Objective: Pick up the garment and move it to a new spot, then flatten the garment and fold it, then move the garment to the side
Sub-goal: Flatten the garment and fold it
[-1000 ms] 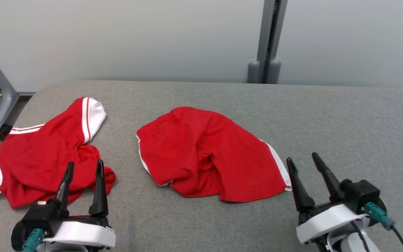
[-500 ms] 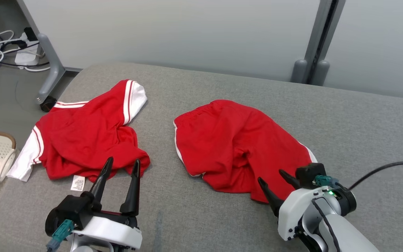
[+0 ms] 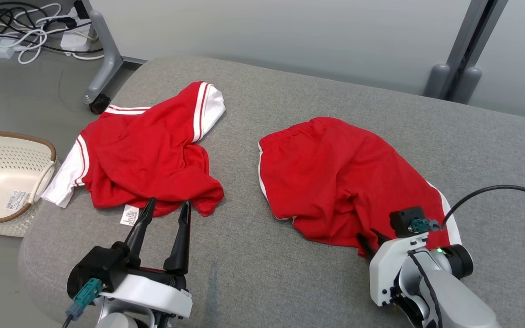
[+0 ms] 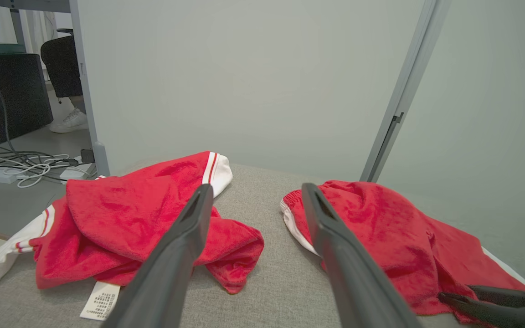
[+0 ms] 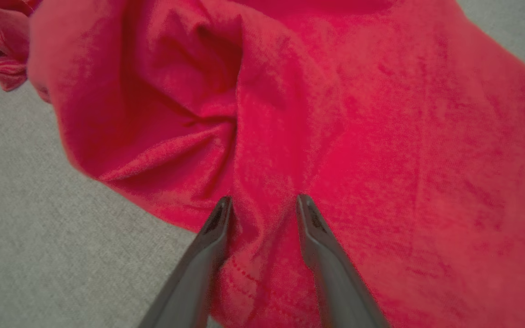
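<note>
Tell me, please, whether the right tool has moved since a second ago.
Yes. The right tool has gone forward and left, from the bare grey surface right of the shorts onto their near edge.

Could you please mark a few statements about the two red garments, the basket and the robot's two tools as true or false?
1. A red shirt with white-striped sleeves and red shorts with white side stripes lie apart on the grey fabric surface. True.
2. The left tool is clamped on the shirt. False: its fingers stand wide apart, gripping nothing.
3. The right tool has its fingertips on the shorts' fabric near its edge. True.
4. The cream perforated basket sits between the garments. False: it sits beyond the surface's left edge, beside the shirt.
</note>
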